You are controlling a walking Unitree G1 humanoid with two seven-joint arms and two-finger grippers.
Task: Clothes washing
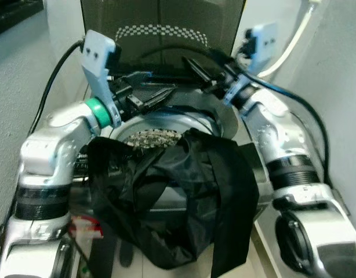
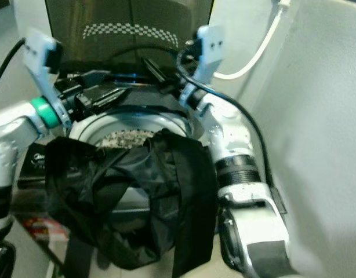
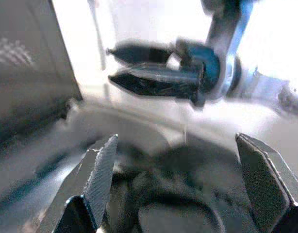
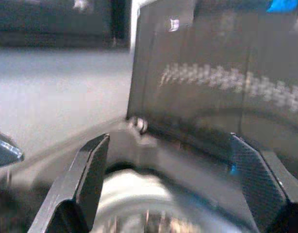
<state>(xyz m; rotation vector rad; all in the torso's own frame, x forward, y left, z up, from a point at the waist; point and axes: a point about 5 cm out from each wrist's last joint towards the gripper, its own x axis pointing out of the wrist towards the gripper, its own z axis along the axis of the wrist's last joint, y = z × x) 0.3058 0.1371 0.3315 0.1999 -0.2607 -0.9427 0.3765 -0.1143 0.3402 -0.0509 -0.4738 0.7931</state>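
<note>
A top-loading washing machine has its dark lid raised, and the perforated metal drum shows inside. A black garment is draped over the front rim and hangs down the front. My left gripper hovers over the left side of the opening, open, with nothing between its fingers. My right gripper is held over the rear right of the opening, facing the left one, also open and empty. Neither gripper touches the garment.
Grey walls close in on both sides of the machine. A white hose runs up the back right corner. A black cable trails from the left wrist. A red and white label shows low at the left.
</note>
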